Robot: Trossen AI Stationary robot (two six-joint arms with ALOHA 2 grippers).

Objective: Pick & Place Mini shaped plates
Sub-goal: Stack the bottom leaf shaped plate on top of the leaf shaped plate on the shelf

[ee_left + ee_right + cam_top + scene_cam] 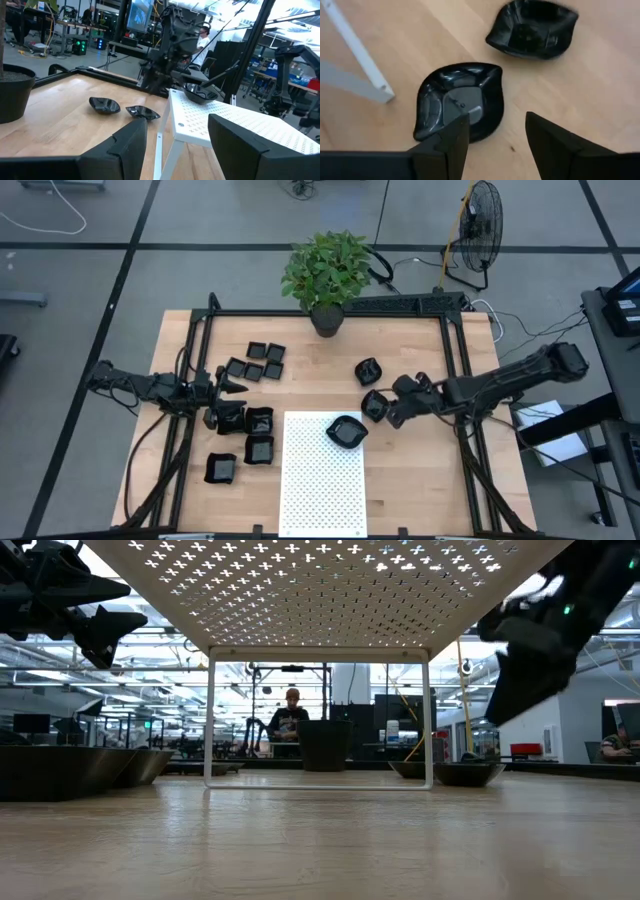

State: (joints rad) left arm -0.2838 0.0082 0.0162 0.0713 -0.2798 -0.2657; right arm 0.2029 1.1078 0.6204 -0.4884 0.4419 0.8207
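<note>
Glossy black dishes on pale wood beside a white dotted rack

The mini shaped plates point(258, 423) are showing glossy black against the light, honey-coloured wood-grain desk point(420, 480); the rack point(322, 480) is showing white with a regular pattern of small dark perforations, one black plate point(346, 431) sitting on it; behind the rack, a green leafy plant point(328, 268) is standing in a dark pot; both arms are looking matte black.

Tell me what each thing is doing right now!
left gripper: open, empty, waiting over the table's left side.
right gripper: open, empty, above a leaf-shaped plate.
leaf-shaped plate: flat on the table, not held.
plate on the white rack: sitting on top, upright.
white rack: standing on its legs.
potted plant: upright.
</note>
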